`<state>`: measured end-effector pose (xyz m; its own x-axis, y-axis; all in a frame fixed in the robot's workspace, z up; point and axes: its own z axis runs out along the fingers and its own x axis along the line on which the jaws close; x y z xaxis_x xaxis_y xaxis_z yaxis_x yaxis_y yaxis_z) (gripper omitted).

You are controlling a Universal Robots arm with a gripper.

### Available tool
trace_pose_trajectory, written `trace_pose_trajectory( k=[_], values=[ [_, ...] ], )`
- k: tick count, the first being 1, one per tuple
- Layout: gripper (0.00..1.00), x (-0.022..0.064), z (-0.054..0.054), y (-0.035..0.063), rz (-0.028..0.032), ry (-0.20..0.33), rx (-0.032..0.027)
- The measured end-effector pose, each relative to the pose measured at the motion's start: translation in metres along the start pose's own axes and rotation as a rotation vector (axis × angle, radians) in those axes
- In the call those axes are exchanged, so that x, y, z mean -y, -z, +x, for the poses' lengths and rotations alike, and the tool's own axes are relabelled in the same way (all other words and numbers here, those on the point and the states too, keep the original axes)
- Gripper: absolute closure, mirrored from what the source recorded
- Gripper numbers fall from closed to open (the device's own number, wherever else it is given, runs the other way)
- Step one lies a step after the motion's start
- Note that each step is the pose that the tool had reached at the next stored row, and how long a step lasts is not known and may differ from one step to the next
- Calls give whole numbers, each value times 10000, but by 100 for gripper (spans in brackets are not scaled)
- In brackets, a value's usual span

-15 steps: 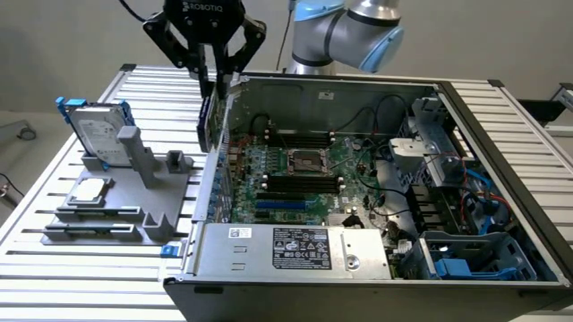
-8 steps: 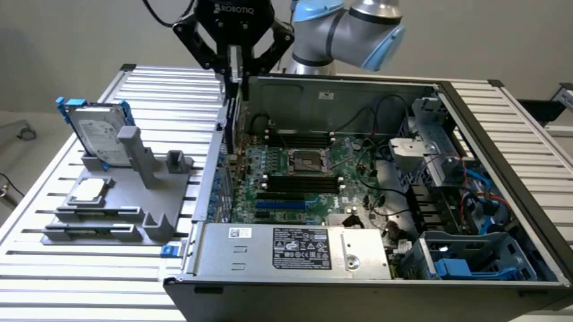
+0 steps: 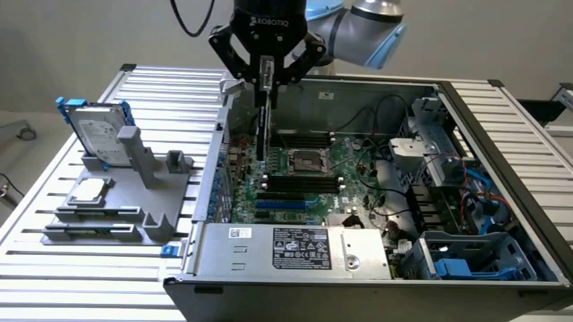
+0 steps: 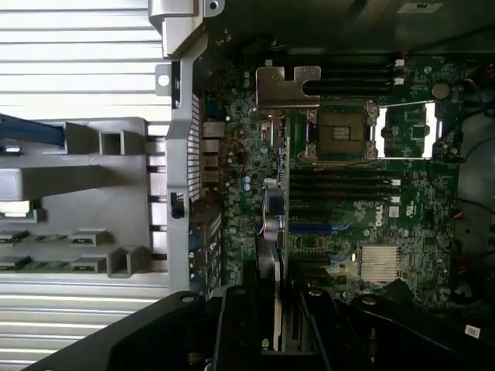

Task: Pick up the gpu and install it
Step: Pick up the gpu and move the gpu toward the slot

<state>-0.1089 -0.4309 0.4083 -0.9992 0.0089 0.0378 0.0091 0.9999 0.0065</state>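
At the exterior view's left, the ribbed aluminium table (image 3: 54, 221) carried a grey plastic parts fixture (image 3: 134, 215). A silver hard drive in a blue frame (image 3: 94, 134) stood upright at its far end & a small flat silver square part (image 3: 90, 191) lay nearer.

Just right of the fixture sat the open dark computer case (image 3: 501, 168), its left wall beside the fixture.

Over the case's far-left part hung the black gripper (image 3: 266, 82), clamped on the top edge of the gpu (image 3: 262, 127), a thin green circuit-board card. The card hung vertical, edge-on to the exterior camera, w/ its lower end down inside the case over the large green motherboard (image 3: 309, 191), near the board's left side. Couldn't tell if it touched the board.

In the wrist view the gripper (image 4: 278, 317) held the card from above. The card's silver end bracket (image 4: 288, 86) showed over the board, just beside the metal-framed CPU socket (image 4: 340, 131).

Further right in the exterior view, a silver power supply box (image 3: 296, 248) w/ a label sat along the case's near side. A blue drive caddy (image 3: 474, 265) sat in the near-right corner.
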Motion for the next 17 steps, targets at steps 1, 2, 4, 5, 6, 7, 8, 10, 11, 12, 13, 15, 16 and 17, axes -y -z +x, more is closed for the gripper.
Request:
trace_pose_trajectory(
  k=[1, 2, 4, 5, 6, 7, 8, 10, 11, 12, 13, 15, 16, 17],
  values=[
    [74, 0, -45, -14, 8, -1, -1],
    [74, 0, -92, -29, 14, -1, -1],
    [74, -1, -183, -58, 25, -2, 0],
    [74, -1, -229, -74, 32, -2, 0],
    [74, -2, -279, -91, 40, -1, 0],
    [74, -3, -324, -107, 48, -2, 0],
    [74, -4, -370, -124, 55, -3, 1],
    [74, -6, -461, -156, 66, -3, 0],
    [74, -7, -507, -172, 69, -4, 1],
    [74, -8, -552, -189, 70, -3, 1],
    [74, -9, -598, -205, 69, -3, 1],
    [74, -12, -690, -240, 68, -3, 1],
    [74, -14, -715, -256, 71, -2, -1],
    [74, -17, -723, -274, 71, -3, 0]
  ],
)
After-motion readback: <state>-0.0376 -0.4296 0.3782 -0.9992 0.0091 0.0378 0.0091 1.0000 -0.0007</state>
